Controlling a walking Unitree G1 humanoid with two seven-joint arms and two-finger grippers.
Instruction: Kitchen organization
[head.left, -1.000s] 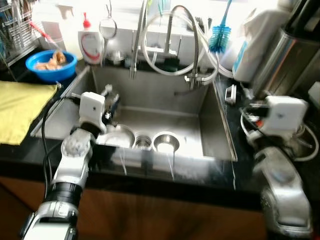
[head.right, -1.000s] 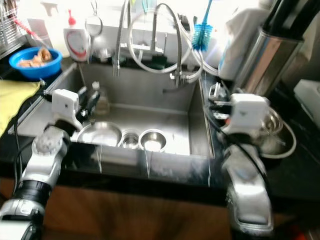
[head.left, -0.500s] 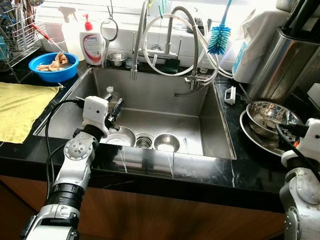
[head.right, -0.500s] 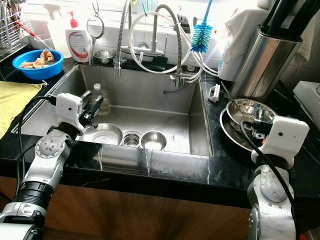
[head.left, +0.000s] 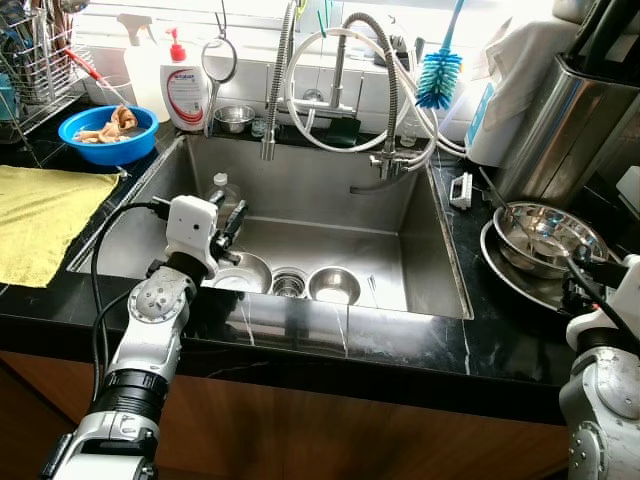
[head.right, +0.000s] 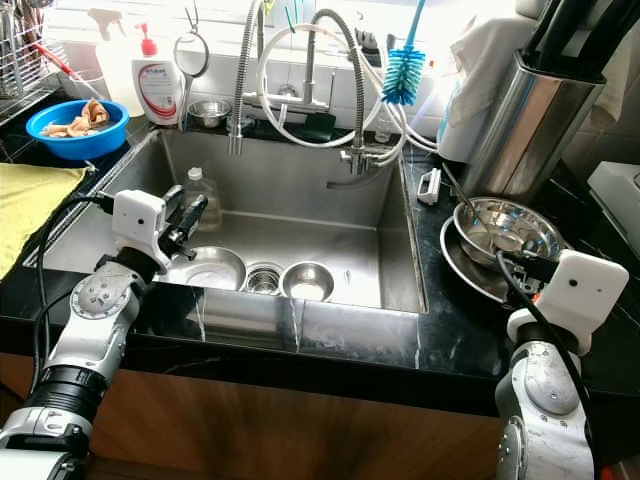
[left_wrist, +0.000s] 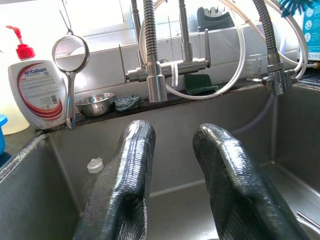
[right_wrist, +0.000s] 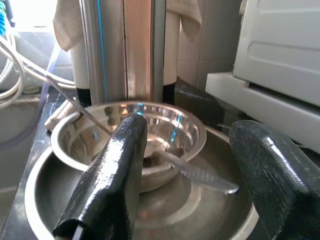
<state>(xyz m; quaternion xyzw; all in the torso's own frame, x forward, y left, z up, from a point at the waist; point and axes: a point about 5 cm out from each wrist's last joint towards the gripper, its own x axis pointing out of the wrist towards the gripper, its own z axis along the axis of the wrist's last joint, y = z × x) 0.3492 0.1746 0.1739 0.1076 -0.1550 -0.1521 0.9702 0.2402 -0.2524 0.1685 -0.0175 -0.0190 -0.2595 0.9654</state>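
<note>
The left gripper (left_wrist: 172, 165) hangs over the near left part of the stainless sink (head.left: 420, 240), its ribbed black fingers a narrow gap apart and empty. Ahead of it a clear plastic bottle (head.left: 226, 195) stands upright against the sink wall; below lie round steel bowls (head.left: 335, 286). The right gripper (right_wrist: 192, 172) is spread wide, holding nothing, just before a shiny steel bowl (head.right: 508, 226) nested in a wider steel plate (right_wrist: 40, 200). A steel spoon (right_wrist: 150, 150) leans in that bowl, its long axis slanting, handle end toward the gripper
</note>
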